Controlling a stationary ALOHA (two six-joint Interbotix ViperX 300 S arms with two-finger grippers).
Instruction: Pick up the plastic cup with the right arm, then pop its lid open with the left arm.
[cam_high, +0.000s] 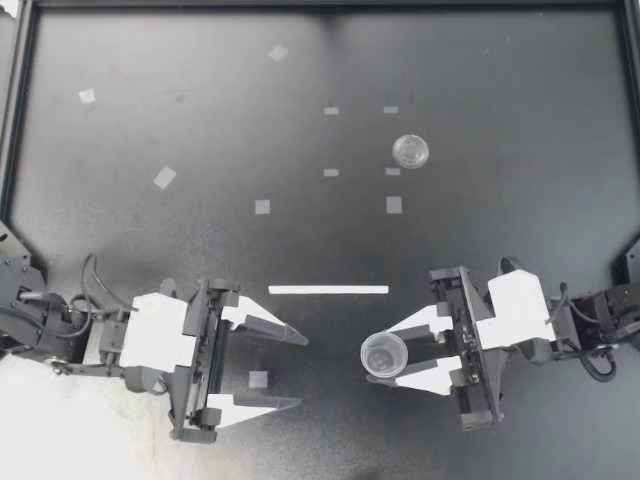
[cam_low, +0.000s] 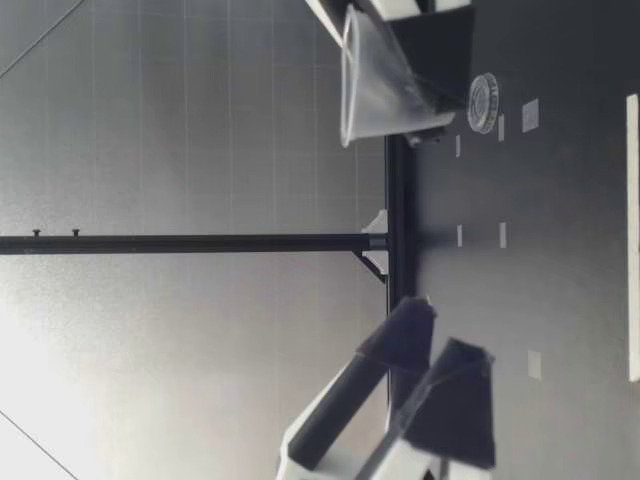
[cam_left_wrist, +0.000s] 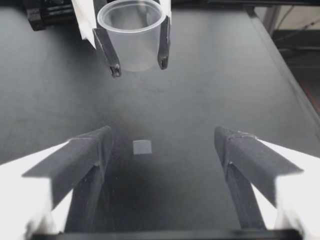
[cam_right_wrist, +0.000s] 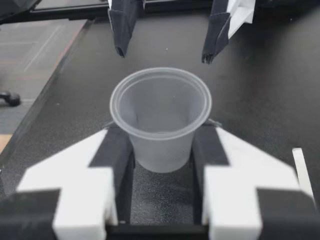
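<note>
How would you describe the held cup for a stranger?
On the black table, look to my right gripper, beside the white strip. A clear cup stands upright between its fingers. Unlike the clear lid lying farther off, it is held.

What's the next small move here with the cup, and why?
Probably ease my right gripper a little toward my left gripper. The right one is shut on the clear cup, held upright above the table, while the left stands open, empty and facing it.

left gripper (cam_high: 300, 371): fingers spread wide | right gripper (cam_high: 386, 356): fingers drawn in, gripping
</note>
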